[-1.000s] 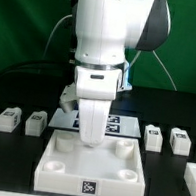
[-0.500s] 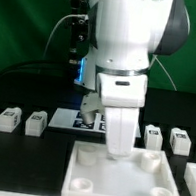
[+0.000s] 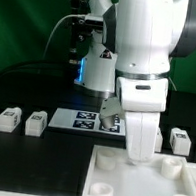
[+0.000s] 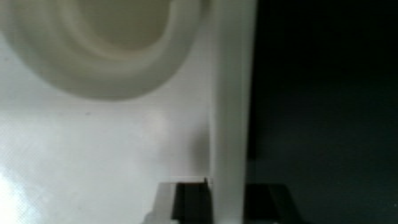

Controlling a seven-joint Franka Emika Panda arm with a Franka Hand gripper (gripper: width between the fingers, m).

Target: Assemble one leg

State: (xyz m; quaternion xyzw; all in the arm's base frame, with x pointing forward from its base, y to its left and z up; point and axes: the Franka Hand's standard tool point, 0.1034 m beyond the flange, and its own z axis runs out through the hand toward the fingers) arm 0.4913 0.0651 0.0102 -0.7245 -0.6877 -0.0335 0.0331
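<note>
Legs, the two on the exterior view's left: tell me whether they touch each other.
Apart. The exterior view shows the outer leg and the inner leg side by side, with a strip of dark table plainly between them.

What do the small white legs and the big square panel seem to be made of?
The legs look like matt white plastic: chunky, evenly white, softly shaded, each bearing a printed tag. The panel looks like the same plastic; in the wrist view its round socket and thick wall are smooth, without grain. Moulded or printed: cannot tell.
</note>
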